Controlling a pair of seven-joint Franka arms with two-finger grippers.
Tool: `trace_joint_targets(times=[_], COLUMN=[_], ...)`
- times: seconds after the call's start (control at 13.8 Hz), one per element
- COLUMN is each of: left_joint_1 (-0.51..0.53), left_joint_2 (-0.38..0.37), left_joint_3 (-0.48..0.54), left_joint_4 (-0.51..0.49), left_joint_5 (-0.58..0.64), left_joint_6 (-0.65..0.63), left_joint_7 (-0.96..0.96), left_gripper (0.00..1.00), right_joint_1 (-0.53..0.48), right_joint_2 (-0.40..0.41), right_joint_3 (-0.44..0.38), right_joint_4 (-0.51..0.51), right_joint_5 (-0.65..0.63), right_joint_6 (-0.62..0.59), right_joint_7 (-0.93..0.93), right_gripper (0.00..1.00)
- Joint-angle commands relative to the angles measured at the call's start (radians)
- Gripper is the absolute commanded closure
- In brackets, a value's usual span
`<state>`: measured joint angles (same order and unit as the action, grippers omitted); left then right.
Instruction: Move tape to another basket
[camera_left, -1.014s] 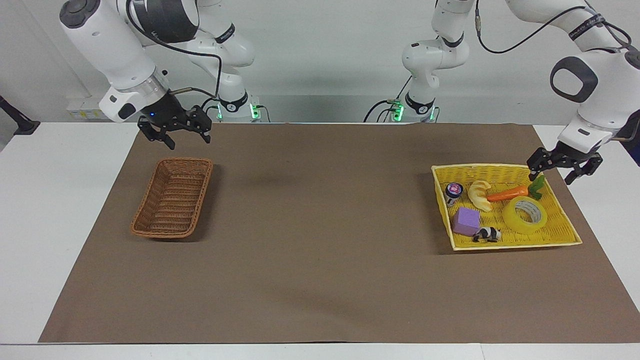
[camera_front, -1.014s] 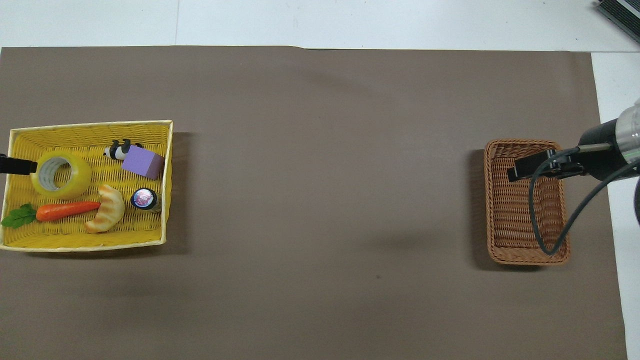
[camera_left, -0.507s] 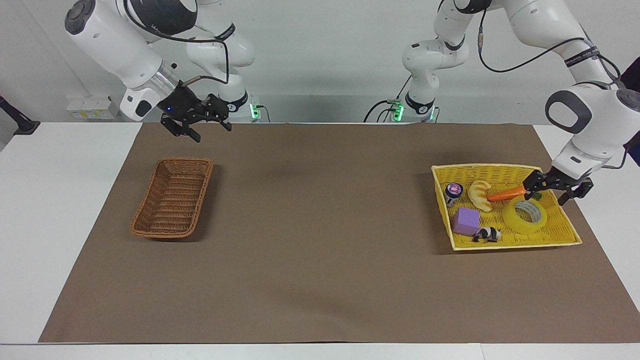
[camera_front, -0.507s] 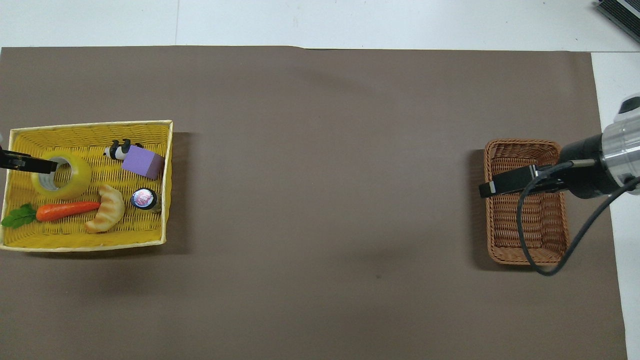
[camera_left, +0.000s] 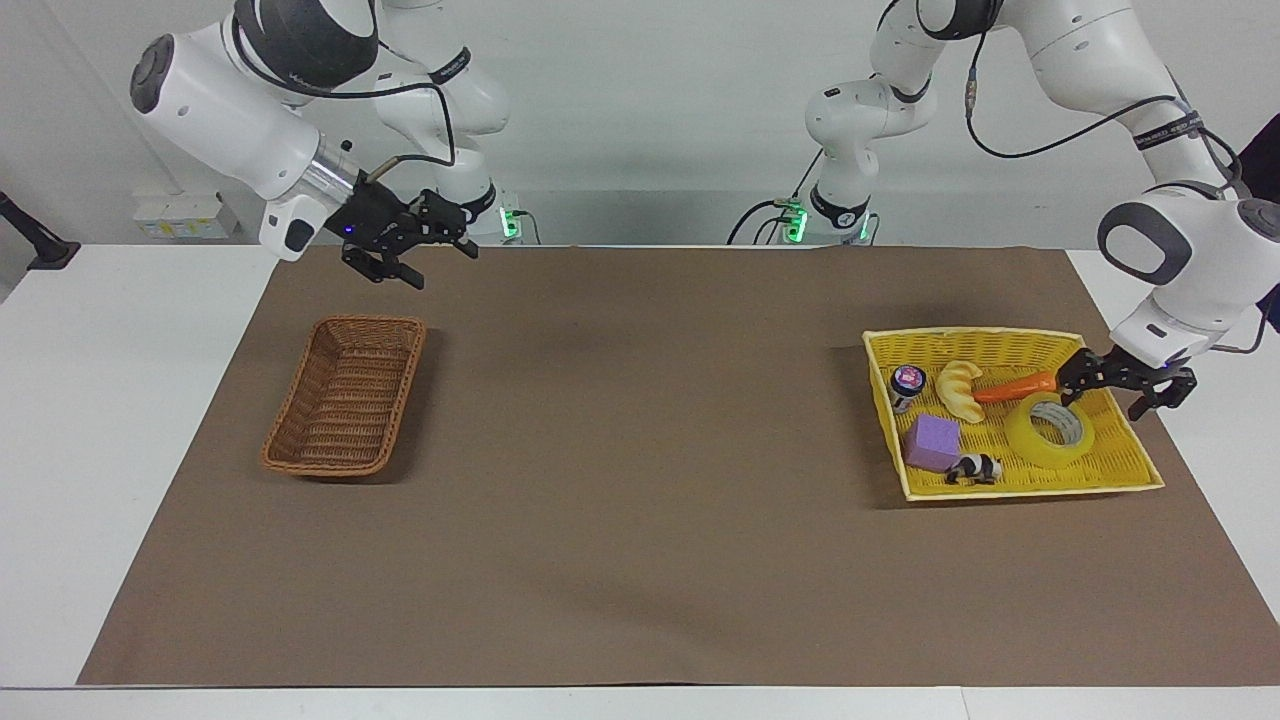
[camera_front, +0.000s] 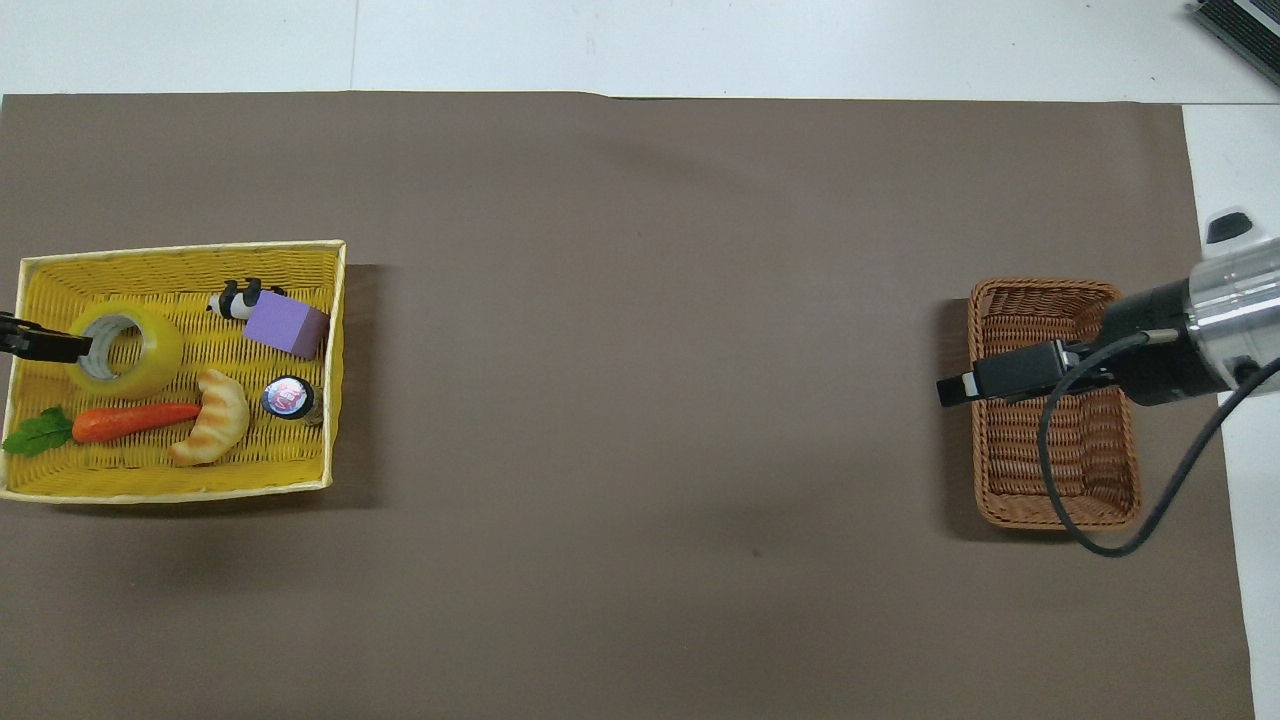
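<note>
You have the tape, a glossy translucent yellow ring with a pale core, lying flat in the yellow woven tray at the left arm's end of the worktop. Sharing that tray are a smooth orange carrot with a green leaf top, a ridged pale croissant, a matte purple block, a small black-and-white toy animal and a small round-capped jar. The tape sits toward the tray's outer end, with the carrot just beside it on the side nearer the robots.

The brown wicker basket, narrow and oblong with sloping sides, stands at the right arm's end with nothing in it. Between the two baskets the brown paper mat lies flat and bare, giving you wide room to cross. The tray's outer edge runs close to the mat's edge.

Your left claw is low at the tray's outer end, right at the tape's rim, jaws spread wide and gripping nothing; you cannot tell whether it touches the roll. Your right claw hangs high near the wicker basket's inner edge, also spread and empty.
</note>
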<state>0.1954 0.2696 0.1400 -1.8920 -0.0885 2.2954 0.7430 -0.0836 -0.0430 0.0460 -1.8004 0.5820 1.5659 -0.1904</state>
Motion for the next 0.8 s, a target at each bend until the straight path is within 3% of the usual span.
trace_joint_targets(times=[0.0, 0.07, 0.14, 0.36, 0.51, 0.72], left_joint_1=[0.007, 0.006, 0.009, 0.007, 0.007, 0.006], left_joint_2=[0.040, 0.042, 0.046, 0.054, 0.054, 0.053], left_joint_3=[-0.008, -0.008, -0.008, -0.007, -0.007, -0.007], left_joint_4=[-0.007, -0.012, -0.018, -0.019, -0.019, -0.009], left_joint_5=[-0.020, -0.022, -0.022, -0.022, -0.022, -0.022], left_joint_6=[0.064, 0.064, 0.062, 0.053, 0.047, 0.042], left_joint_7=[0.019, 0.013, 0.015, 0.019, 0.022, 0.022], left_gripper=[0.00, 0.00, 0.12, 0.72, 1.00, 1.00], right_joint_1=[-0.013, -0.013, -0.013, -0.007, 0.001, 0.036], right_joint_2=[-0.005, 0.003, 0.009, 0.046, 0.074, 0.107], right_joint_3=[0.005, 0.006, 0.005, 0.005, 0.008, 0.014], right_joint_4=[-0.031, -0.036, -0.037, -0.037, -0.036, -0.042], right_joint_5=[0.062, 0.097, 0.120, 0.180, 0.197, 0.252], right_joint_6=[-0.001, -0.003, 0.000, 0.000, 0.008, 0.032], right_joint_7=[-0.040, -0.040, -0.043, -0.108, -0.149, -0.132], right_gripper=[0.00, 0.00, 0.00, 0.00, 0.00, 0.00])
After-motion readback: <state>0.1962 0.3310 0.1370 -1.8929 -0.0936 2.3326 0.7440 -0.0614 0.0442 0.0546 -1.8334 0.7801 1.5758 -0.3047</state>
